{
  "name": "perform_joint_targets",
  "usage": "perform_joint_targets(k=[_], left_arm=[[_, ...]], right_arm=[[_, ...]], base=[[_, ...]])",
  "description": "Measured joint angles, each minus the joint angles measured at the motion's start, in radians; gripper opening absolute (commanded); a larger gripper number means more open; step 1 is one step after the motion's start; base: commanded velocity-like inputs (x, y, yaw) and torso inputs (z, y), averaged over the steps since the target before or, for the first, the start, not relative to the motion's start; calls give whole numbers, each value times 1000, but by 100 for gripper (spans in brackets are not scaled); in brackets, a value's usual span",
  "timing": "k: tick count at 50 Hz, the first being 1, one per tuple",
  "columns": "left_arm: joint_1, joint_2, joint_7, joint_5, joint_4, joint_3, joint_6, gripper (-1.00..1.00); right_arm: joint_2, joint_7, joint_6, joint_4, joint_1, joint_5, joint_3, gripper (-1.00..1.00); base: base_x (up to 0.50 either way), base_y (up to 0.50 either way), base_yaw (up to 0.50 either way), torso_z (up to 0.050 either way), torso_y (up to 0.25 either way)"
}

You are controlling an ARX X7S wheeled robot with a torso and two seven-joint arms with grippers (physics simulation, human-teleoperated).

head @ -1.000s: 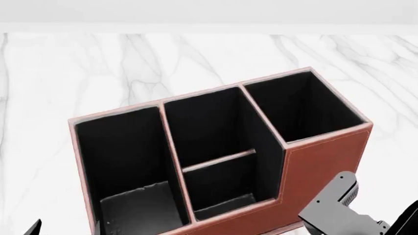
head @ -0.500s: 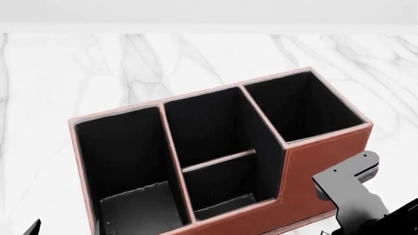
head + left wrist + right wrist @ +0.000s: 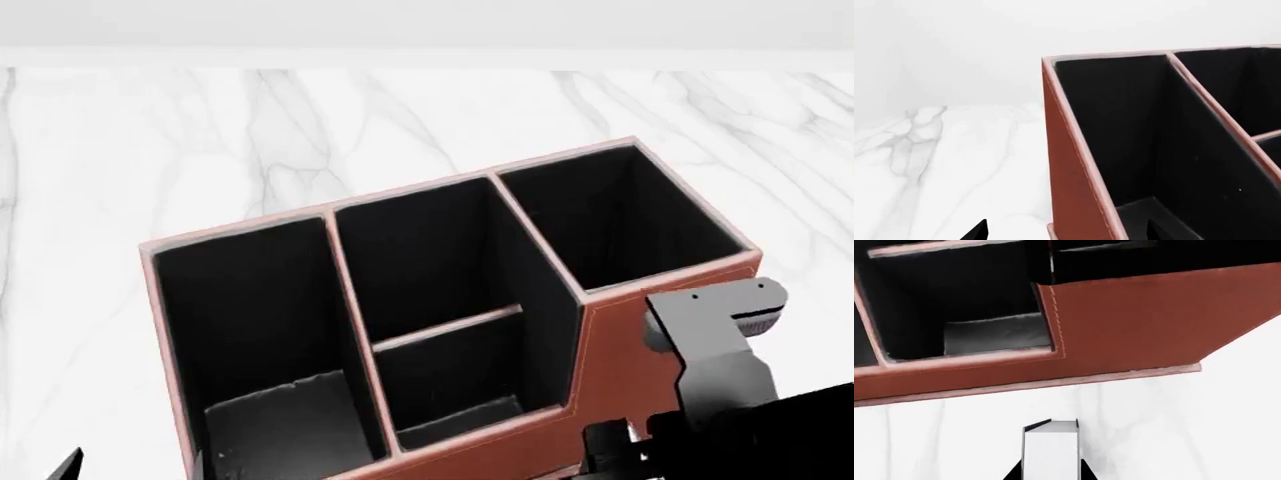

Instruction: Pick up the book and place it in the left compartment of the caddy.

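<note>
Left claw [image 3: 1066, 234]: only the two dark fingertips [image 3: 977, 231] show in the wrist view, well apart, so the claw is spread and holds nothing. In that view's line of sight, one tip lies over the white marble counter [image 3: 954, 160] and the other over the black lining. Ahead of this claw stands the caddy [image 3: 1074, 165], its reddish-brown end wall nearest. The left compartment [image 3: 1134, 130] opens just beyond that wall. Contact between claw and caddy: cannot tell.

Head view: the caddy [image 3: 667, 330] stands upright on the counter [image 3: 267, 130]. The left compartment [image 3: 254, 320] shows only black lining and a greyish floor.

Right claw [image 3: 1049, 476]: pinching the book [image 3: 1049, 450], white page edge facing the wrist camera, a dark fingertip [image 3: 1013, 476] pressed against each side. The book is clear of the caddy, over bare counter [image 3: 1174, 430]. The stepped front wall [image 3: 1141, 325] lies ahead of this claw. In the head view the right arm [image 3: 714, 350] overlaps the caddy's right front wall.
</note>
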Motion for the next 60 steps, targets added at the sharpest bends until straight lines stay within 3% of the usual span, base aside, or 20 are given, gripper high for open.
perform_joint_targets(k=[19, 46, 60], left_arm=[[-2, -5, -6, -7, 3, 5, -1, 100], [-6, -11, -12, -18, 0, 12, 1, 100], [-8, -13, -15, -20, -5, 17, 2, 100]], right_arm=[[-18, 167, -44, 57, 13, 193, 69, -100], [-98, 536, 197, 152, 218, 611, -11, -100], [-199, 614, 294, 215, 371, 735, -45, -100]], base=[[0, 0, 0, 0, 0], [0, 0, 0, 0, 1], [0, 0, 0, 0, 1]])
